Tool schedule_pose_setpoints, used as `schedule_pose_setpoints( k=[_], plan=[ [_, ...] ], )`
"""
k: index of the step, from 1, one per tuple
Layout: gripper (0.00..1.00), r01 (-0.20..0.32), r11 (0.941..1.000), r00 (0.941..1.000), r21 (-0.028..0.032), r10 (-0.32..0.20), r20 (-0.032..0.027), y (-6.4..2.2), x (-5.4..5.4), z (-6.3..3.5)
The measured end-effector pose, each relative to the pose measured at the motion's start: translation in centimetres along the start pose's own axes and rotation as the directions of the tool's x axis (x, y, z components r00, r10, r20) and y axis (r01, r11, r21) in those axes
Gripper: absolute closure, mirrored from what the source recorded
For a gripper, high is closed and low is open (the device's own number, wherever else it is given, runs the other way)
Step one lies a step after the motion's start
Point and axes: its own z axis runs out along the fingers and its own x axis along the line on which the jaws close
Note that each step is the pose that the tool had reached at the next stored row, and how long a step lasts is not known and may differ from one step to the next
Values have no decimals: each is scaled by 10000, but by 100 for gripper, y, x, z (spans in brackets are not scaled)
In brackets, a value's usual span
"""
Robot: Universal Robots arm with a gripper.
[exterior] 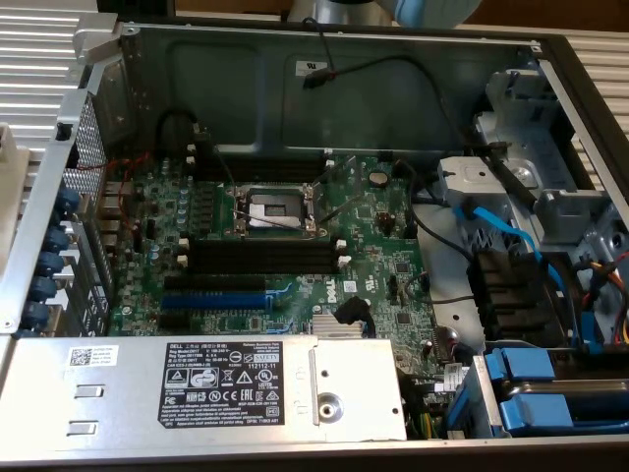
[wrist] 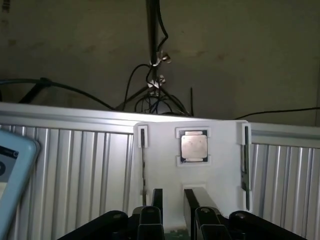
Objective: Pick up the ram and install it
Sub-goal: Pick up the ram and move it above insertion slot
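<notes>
Along one side edge of the white holder [wrist: 220, 165] stands what I judge to be the ram [wrist: 246, 165], seen edge-on as a thin greenish strip. Its long axis runs parallel to that edge, away from the gripper [wrist: 173, 201]. The gripper's black fingers [wrist: 192, 200] are apart and hold nothing, at the holder's near edge, in line with the processor [wrist: 194, 146]. So the ram lies sideways from the fingers, not between them. A second thin strip [wrist: 144, 165] stands at the opposite edge.
</notes>
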Motion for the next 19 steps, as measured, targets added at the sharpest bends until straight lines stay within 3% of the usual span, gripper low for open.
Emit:
schedule_pose_setpoints(
  k=[3, 7, 12, 19],
  plan=[
    [69, 5, 10000, 10000, -85, -5, 21, 7, 123, 53],
    [69, 13, 10000, 10000, -96, -12, 33, 2, 269, 122],
    [69, 17, 10000, 10000, -97, -16, 33, -168, 294, 210],
    [69, 16, 9999, 10000, -99, -16, 32, -174, 298, 337]
  ],
)
